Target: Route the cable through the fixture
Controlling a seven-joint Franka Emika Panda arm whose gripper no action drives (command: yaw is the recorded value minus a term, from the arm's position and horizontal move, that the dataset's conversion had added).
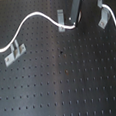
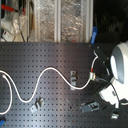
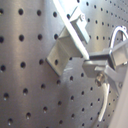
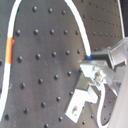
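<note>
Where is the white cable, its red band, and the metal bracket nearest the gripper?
cable point(image 1: 35, 15), first exterior view, top of its hump.
red band point(image 4: 10, 50), second wrist view, its middle.
bracket point(image 3: 66, 48), first wrist view, its flat side.

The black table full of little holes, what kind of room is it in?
Probably a robotics lab: a black perforated metal breadboard table, small grey metal clip fixtures bolted to it, and a thin white cable laid across.

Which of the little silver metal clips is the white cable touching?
The middle grey metal clip in the first exterior view: the thin white cable runs onto it. The clips at the first exterior view's left and right stand free.
</note>
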